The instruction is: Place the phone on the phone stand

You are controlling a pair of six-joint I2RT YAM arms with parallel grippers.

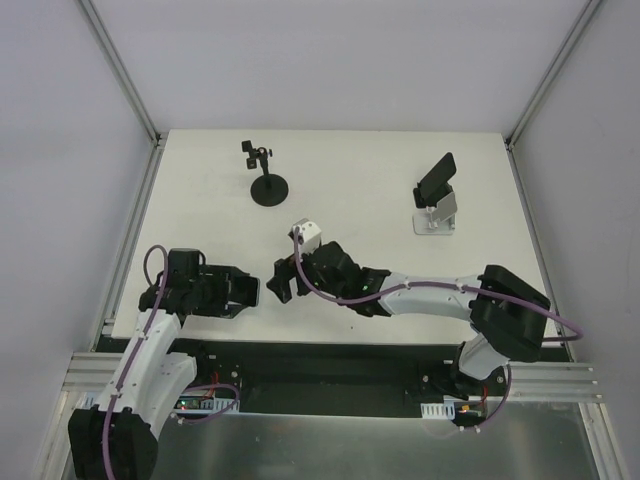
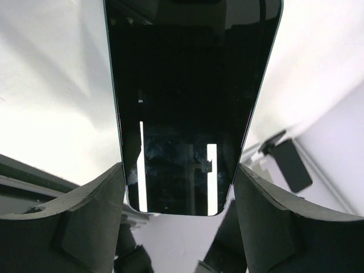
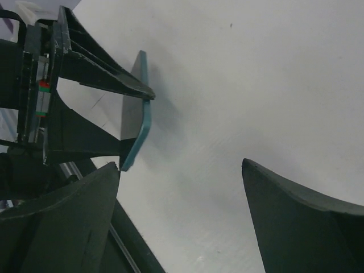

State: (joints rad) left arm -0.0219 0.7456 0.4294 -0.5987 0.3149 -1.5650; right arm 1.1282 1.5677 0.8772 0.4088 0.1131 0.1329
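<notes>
My left gripper point(image 1: 248, 291) is shut on a phone point(image 2: 187, 85) with a black screen and a teal edge point(image 3: 142, 114). It grips the phone by its long sides, low over the near left of the table. The left gripper's fingers point(image 3: 96, 74) show in the right wrist view. My right gripper point(image 1: 281, 282) is open and empty, facing the phone from its right, a short gap away. A black phone stand point(image 1: 268, 186) with a round base and a small clamp on top stands at the back, left of centre.
A second dark phone point(image 1: 435, 178) leans on a silver stand point(image 1: 437, 218) at the back right; it also shows in the left wrist view point(image 2: 292, 165). The white table point(image 1: 350, 190) is walled by white panels. A metal rail point(image 1: 330, 385) runs along the near edge.
</notes>
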